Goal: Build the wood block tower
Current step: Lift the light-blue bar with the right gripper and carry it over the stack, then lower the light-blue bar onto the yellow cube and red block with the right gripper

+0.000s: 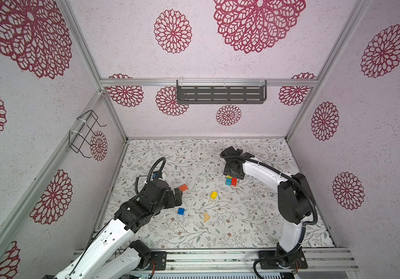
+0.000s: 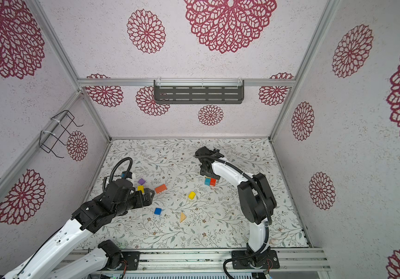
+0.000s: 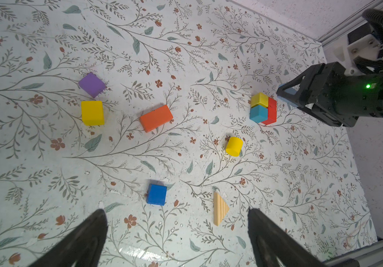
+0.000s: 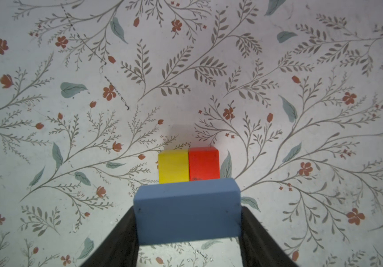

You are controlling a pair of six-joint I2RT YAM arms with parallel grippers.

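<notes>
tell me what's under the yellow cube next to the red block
A teal cube sits directly under the yellow cube, both against the red block. In the right wrist view the yellow cube covers it completely.

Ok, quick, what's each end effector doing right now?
Left end effector: open, holding nothing.
Right end effector: closed on the light blue brick.

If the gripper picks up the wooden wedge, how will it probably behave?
The wooden wedge is probably stiff and light, since it looks like small solid wood. Lying flat, it should not roll. Its slanted side may slip between jaws.
</notes>
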